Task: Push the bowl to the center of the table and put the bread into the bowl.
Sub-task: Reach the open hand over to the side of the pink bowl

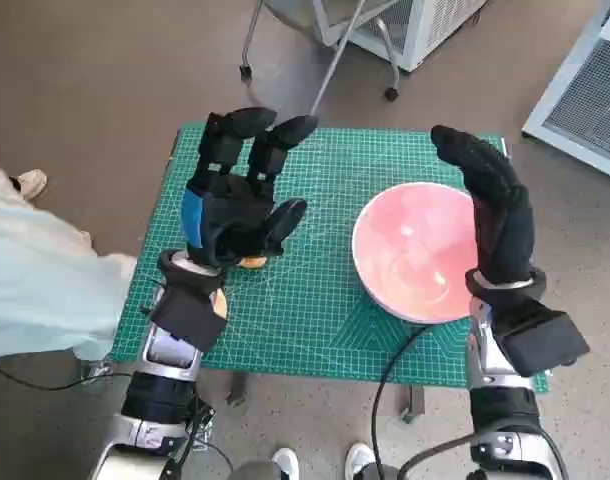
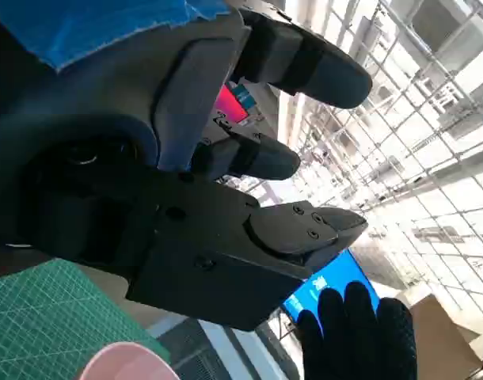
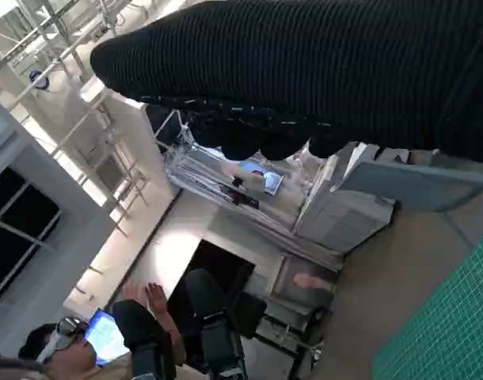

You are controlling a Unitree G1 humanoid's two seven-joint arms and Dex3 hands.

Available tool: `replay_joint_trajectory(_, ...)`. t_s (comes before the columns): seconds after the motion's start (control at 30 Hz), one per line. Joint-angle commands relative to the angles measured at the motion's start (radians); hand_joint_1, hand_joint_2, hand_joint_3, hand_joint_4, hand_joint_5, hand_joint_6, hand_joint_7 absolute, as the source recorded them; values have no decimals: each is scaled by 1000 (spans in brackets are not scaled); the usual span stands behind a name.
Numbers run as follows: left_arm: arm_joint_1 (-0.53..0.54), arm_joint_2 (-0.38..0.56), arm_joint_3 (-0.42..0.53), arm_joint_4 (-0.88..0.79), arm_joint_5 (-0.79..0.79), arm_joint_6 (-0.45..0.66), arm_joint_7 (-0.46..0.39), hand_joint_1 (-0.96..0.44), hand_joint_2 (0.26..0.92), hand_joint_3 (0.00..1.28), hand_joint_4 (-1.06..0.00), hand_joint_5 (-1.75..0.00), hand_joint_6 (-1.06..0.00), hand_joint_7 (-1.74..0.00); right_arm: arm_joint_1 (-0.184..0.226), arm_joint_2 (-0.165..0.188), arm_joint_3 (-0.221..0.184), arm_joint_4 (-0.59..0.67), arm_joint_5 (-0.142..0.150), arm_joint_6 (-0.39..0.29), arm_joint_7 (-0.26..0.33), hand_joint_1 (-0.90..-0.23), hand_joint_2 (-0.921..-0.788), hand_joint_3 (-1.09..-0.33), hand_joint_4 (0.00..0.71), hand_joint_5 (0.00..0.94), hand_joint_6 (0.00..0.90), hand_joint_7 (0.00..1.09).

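The step I judge to be in hand is the push: the pink bowl (image 1: 418, 252) sits at about three o'clock from the middle of the green mat (image 1: 315, 300), so it needs to travel toward nine o'clock. To do that well I should keep my palm low against the bowl's outer wall, press flat and slow so the bowl slides without tipping, and stop short of the bread. Starting on my left: my left hand (image 1: 235, 205) hangs over the mat at about nine o'clock from its middle, fingers spread and stretched toward twelve o'clock, holding nothing; the left wrist view shows the fingers apart with only the room behind them. Under its palm peeks a small orange-brown edge that I take for the bread (image 1: 251, 263), lying on the mat and mostly hidden, so I cannot tell whether the hand touches it. On the right, my right hand (image 1: 495, 205) stands at the bowl's three o'clock side, fingers extended and gripping nothing; I cannot tell how high it is over the rim, or if it makes contact.
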Motion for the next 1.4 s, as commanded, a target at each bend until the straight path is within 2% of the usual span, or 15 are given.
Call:
replay_joint_trajectory(0.03, -15, -2, -6, -1, 5, 3, -3, 11, 670, 572, -59, -985, -165, -1085, 14, -2, -4, 3, 6, 15, 6, -568, -921, -789, 367, 9, -1, 820)
replay_joint_trajectory(0.63, -15, 0, -11, 18, 13, -15, 2, -1, 695, 519, -76, -954, -182, -1058, 23, -8, -14, -4, 13, 20, 11, -570, -921, -784, 369, 10, 1, 822)
replay_joint_trajectory(0.77, -13, -3, -13, 16, 15, -15, 4, -1, 698, 514, -76, -954, -181, -1058, 29, -16, -24, 0, 25, 15, 19, -578, -921, -774, 370, 10, 4, 819)
replay_joint_trajectory(0.83, -12, -3, -12, 17, 14, -15, 4, -2, 700, 512, -76, -953, -181, -1058, 29, -28, -37, 15, 41, 9, 31, -581, -921, -770, 370, 10, 12, 808)
replay_joint_trajectory(0.93, -10, -4, -11, 14, 11, -12, 3, -3, 702, 509, -76, -952, -181, -1057, 28, -52, -64, 55, 67, -12, 49, -583, -921, -766, 369, 9, 22, 794)
replay_joint_trajectory(1.03, -6, -4, -10, 10, 9, -8, 2, -2, 705, 506, -76, -951, -182, -1056, 26, -75, -97, 107, 78, -45, 51, -574, -921, -767, 367, 7, 26, 787)
replay_joint_trajectory(1.17, -1, -4, -8, 4, 5, -4, 0, 10, 709, 503, -76, -948, -185, -1056, 24, -94, -142, 173, 60, -86, 1, -562, -921, -781, 363, 5, 25, 782)
replay_joint_trajectory(1.3, 5, -4, -4, -3, 1, -1, 0, 30, 712, 507, -75, -947, -187, -1055, 37, -102, -188, 217, 12, -112, -99, -531, -921, -807, 359, 3, 6, 814)
replay_joint_trajectory(1.4, 8, -3, -2, -4, 2, -2, 3, 35, 712, 511, -75, -947, -187, -1056, 46, -108, -216, 261, -6, -123, -163, -518, -921, -820, 358, 2, 2, 830)
